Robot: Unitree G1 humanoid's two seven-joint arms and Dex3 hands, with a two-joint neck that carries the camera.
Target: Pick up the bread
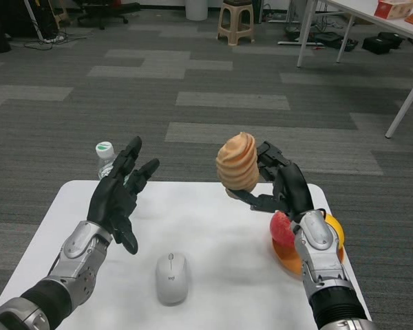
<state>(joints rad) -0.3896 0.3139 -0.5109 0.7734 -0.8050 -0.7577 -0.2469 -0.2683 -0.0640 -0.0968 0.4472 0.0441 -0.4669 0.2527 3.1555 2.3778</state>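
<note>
Bread (237, 163), a tan spiral-ridged roll, is held upright in the air above the white table (213, 227), pinched in the fingers of the right hand (279, 184). The left hand (120, 192) hovers opposite, fingers spread, holding nothing. A grey computer mouse (171, 277) lies below on the table. The lift looks complete; nothing seems left but to keep hold.

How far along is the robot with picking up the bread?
Done: the right robot hand grips the bread and holds it up, clear of the white table. In hand: only the bread; the left robot hand is open above the table, holding nothing. Left: seemingly nothing, as the pickup looks complete. The mouse lies untouched on the table.
</note>
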